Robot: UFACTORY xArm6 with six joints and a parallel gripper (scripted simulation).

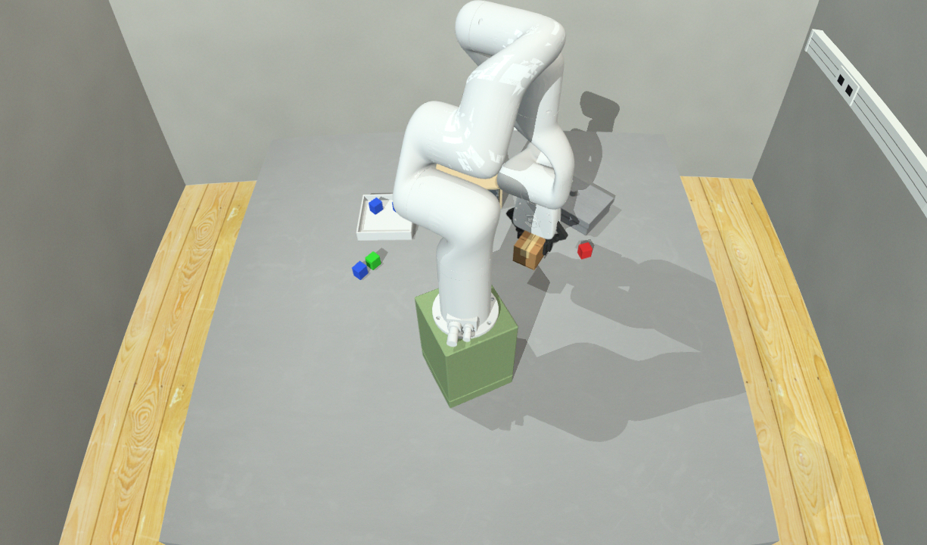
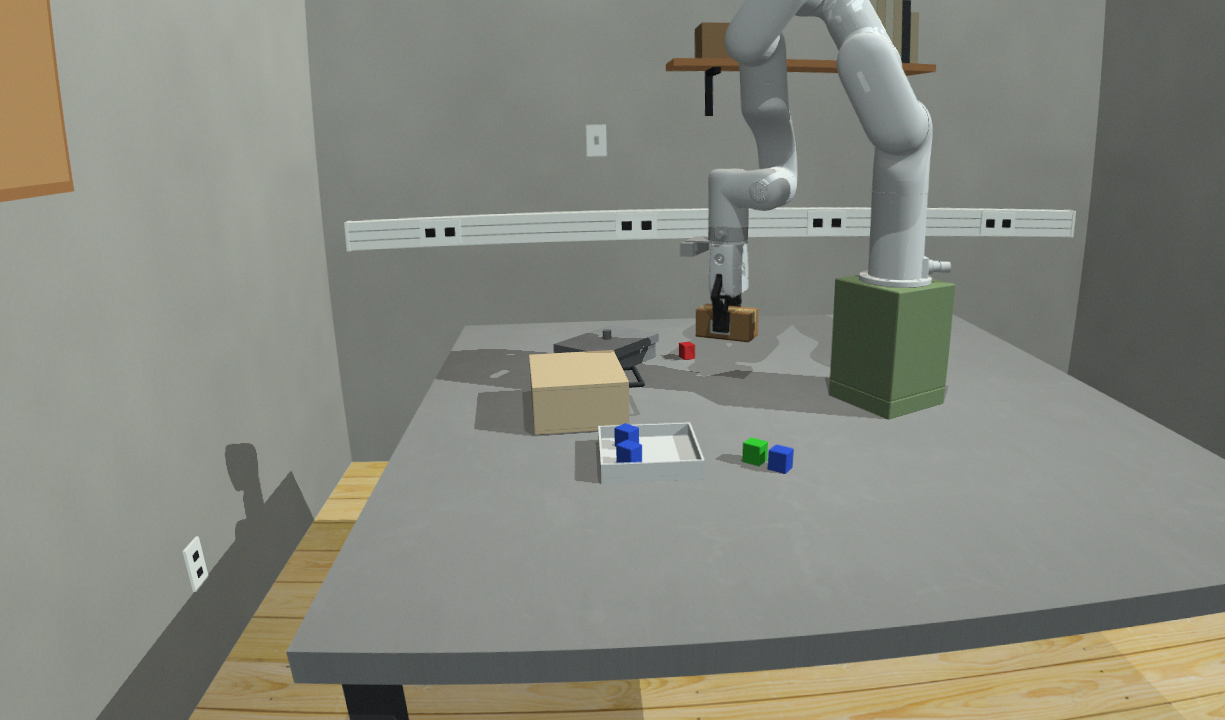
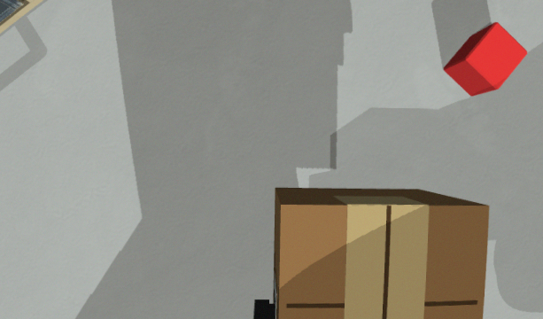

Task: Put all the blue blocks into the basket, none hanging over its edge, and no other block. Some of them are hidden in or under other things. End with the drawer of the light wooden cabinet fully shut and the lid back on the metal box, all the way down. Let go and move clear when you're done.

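Observation:
My gripper [image 1: 536, 237] [image 2: 726, 316] is shut on a taped cardboard box [image 1: 528, 251] [image 2: 740, 323] [image 3: 386, 257], held above the table. The white basket [image 1: 385, 236] [image 2: 652, 471] holds two blue blocks, one [image 1: 375, 205] [image 2: 626, 435] behind the other [image 2: 629, 453]. Another blue block [image 1: 359, 270] [image 2: 780, 459] lies on the table beside a green block [image 1: 372, 260] [image 2: 755, 451]. The light wooden cabinet [image 2: 580, 407] is partly hidden by my arm in the top view; its drawer's state is unclear. Behind it is the grey metal box [image 1: 601, 217], with a knobbed lid [image 2: 589, 343]; how the lid sits is unclear.
A red block [image 1: 585, 250] [image 2: 686, 351] [image 3: 494, 55] lies on the table near the held box, on the metal box's side. My green base [image 1: 476, 369] [image 2: 889, 349] stands on the grey table [image 1: 317, 420] [image 2: 867, 546].

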